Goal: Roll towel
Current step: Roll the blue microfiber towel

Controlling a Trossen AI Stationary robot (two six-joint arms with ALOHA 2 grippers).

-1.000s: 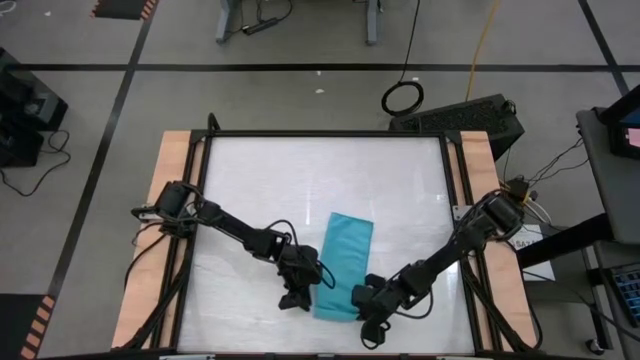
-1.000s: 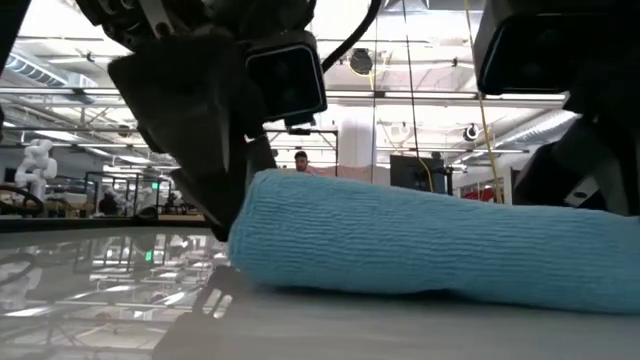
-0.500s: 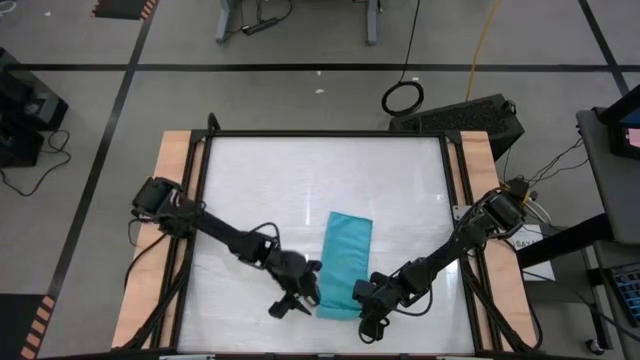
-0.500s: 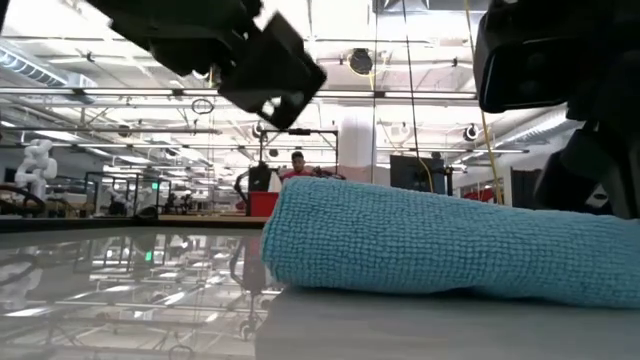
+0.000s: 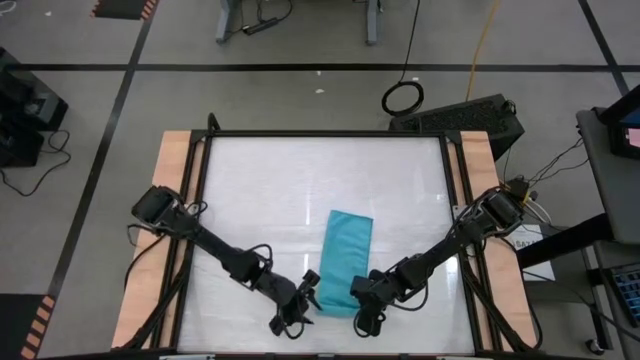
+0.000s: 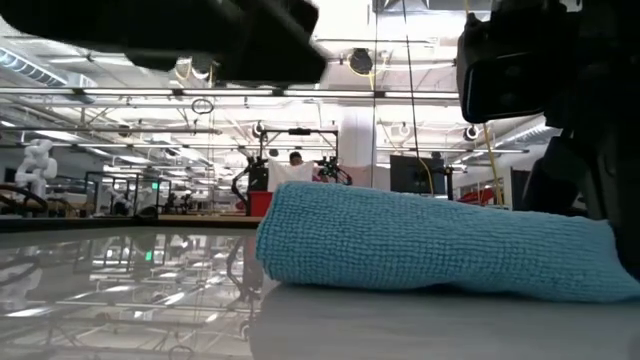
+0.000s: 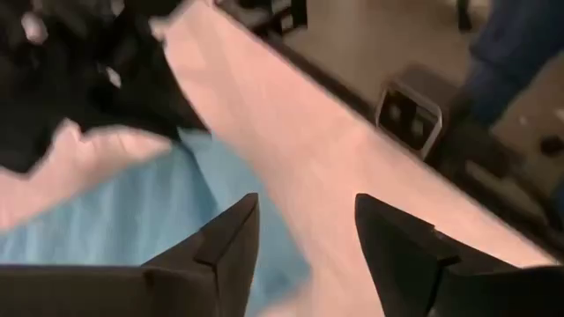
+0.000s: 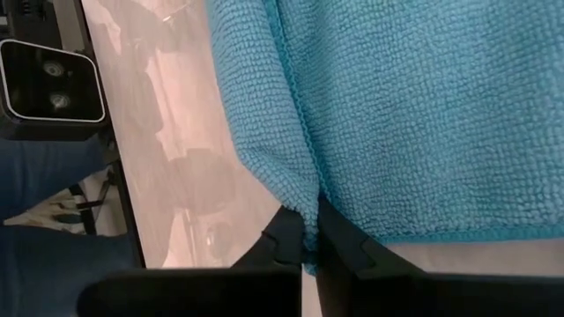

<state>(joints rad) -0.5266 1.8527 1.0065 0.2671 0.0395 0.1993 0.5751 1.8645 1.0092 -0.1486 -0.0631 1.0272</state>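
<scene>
Left claw [image 5: 297, 312] — fingers parted, empty, low over the counter [image 5: 250, 190] just beside the towel's near left corner, likely placed to start the roll. Towel [image 5: 343, 262] — near edge turned over in a thick band, the rest flat, mid-counter toward the near edge, between both claws. Right claw [image 5: 362, 305] — closed, pinching the towel's near right corner to lift or fold that hem.

A large robotics lab: taped floor [image 5: 120, 90], ceiling trusses [image 6: 120, 95], other robot rigs [image 6: 290, 165] behind the table [image 5: 300, 170].

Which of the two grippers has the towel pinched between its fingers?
The right gripper: its fingers are shut on the towel at its near edge. The left gripper is open, with nothing between its fingers, beside the towel's near left corner.
</scene>
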